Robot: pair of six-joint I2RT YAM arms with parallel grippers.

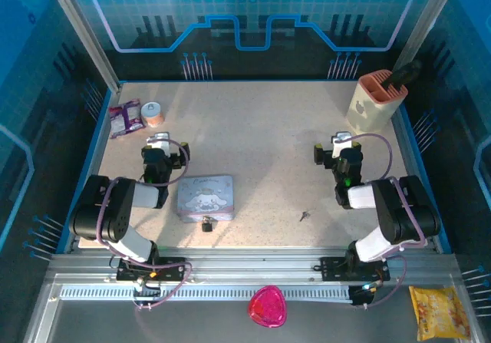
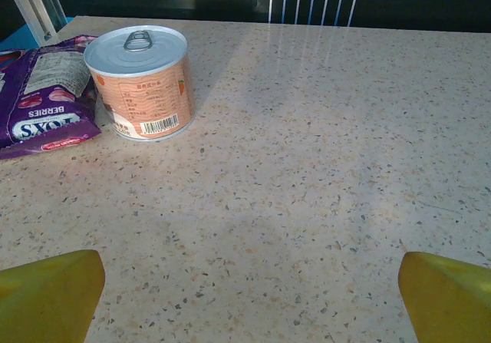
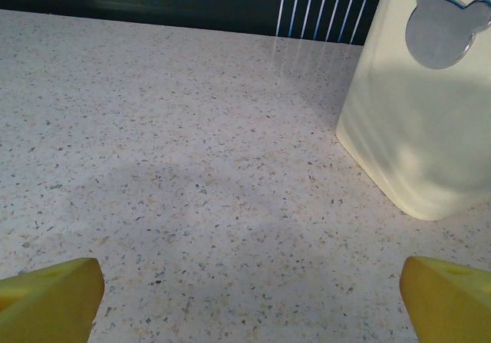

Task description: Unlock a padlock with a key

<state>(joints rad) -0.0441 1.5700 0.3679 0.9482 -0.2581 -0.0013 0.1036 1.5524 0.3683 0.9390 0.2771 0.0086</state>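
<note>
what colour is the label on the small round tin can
Peach-orange, with a silver lid; the small round tin can shows best in the left wrist view.

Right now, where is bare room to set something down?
The wide middle, between the tin and the cream holder, is bare. Crowded: the far-left corner with can and berries bag; the near strip holds padlock and key.

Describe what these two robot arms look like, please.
The left arm and right arm are chunky black and white segments, each trailing a purple cable. The left gripper and right gripper are black; up close their fingertips are yellow.
</note>
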